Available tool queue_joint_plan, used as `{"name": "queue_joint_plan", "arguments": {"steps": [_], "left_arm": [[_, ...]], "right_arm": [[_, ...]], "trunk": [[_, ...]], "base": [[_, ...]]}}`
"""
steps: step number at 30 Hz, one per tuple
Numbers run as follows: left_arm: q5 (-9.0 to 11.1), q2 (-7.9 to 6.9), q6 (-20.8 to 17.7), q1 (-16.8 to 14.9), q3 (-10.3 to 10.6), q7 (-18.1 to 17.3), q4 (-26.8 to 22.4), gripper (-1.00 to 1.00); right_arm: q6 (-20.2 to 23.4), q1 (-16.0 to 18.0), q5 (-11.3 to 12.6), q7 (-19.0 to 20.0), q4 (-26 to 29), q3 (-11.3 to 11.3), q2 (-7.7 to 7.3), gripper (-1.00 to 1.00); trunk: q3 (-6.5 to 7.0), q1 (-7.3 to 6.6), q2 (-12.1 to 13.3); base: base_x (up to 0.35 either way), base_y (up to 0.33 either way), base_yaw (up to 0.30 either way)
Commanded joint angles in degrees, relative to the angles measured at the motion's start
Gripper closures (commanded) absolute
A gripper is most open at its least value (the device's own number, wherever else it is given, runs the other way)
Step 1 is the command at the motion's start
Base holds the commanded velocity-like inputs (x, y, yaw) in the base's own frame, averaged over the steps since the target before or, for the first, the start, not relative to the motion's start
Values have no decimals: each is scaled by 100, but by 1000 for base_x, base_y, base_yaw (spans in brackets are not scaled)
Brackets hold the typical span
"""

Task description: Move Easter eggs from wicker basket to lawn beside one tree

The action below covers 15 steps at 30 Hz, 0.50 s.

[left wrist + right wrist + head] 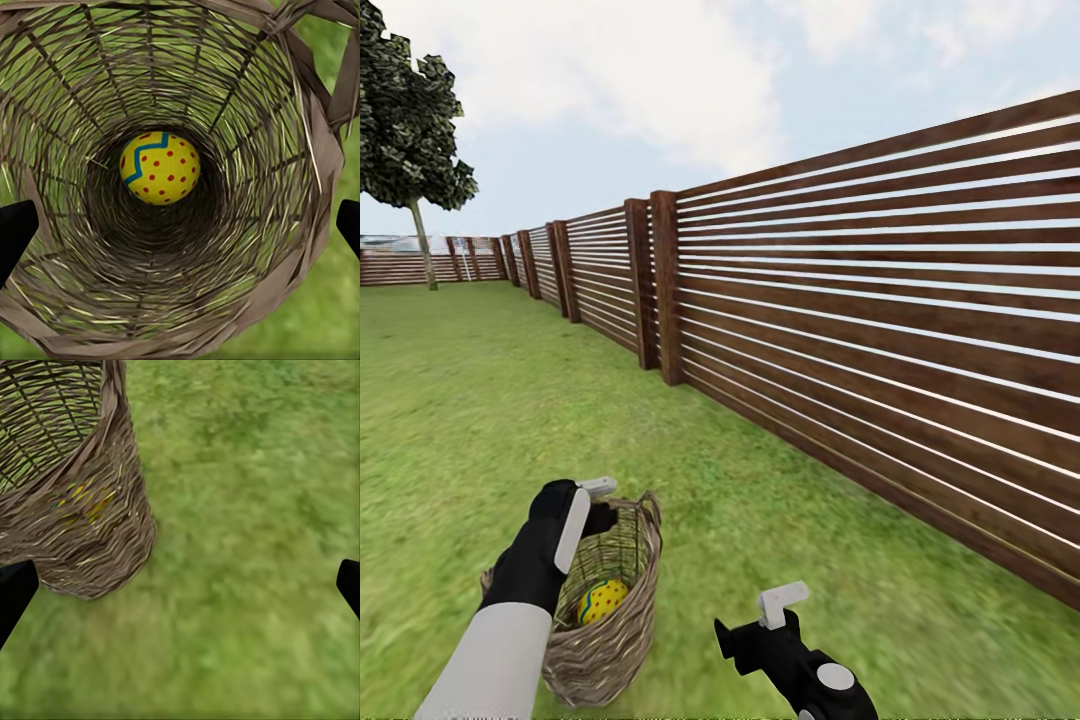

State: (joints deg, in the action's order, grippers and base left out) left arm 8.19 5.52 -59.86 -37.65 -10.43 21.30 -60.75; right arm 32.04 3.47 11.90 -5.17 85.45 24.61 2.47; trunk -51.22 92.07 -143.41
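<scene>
Head view: the left gripper (596,503) is seen poised over the mouth of the wicker basket (622,640), which stands on the lawn (470,400). One Easter egg (602,599) is visible inside the basket, below the gripper's fingers. In the left wrist view the egg (160,168), yellow with red dots and a blue zigzag, is seen at the bottom of the basket (300,187), ahead of the jaws and roughly centred between them. The two dark fingertips (16,232) are set wide apart at the picture's edges, and nothing is held between them.

The right gripper (760,615) is held low over the grass, just beside the basket. In the right wrist view its jaws are likewise spread wide and empty, with bare lawn (247,547) ahead of them and the basket (82,517) off to one side; yellow is glimpsed through the weave.

A slatted wooden fence (880,330) bounds the garden, and a tree (410,130) with a slim pale trunk stands well apart, near the far fence.
</scene>
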Motion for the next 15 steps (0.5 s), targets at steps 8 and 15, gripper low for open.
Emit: {"name": "queue_joint_plan", "arguments": {"steps": [8, 15], "left_arm": [[60, -2, -14, -39, -13, 49, 51, -100], [58, -3, -14, -43, -12, 49, 58, -100]], "right_arm": [[22, 4, 58, -54, 7, 9, -1, -100], [22, 4, 58, -54, 4, 9, -1, -100]], "trunk": [[-81, -1, -3], [-147, -1, -3]], "base": [[48, 15, 0], [102, 28, 0]]}}
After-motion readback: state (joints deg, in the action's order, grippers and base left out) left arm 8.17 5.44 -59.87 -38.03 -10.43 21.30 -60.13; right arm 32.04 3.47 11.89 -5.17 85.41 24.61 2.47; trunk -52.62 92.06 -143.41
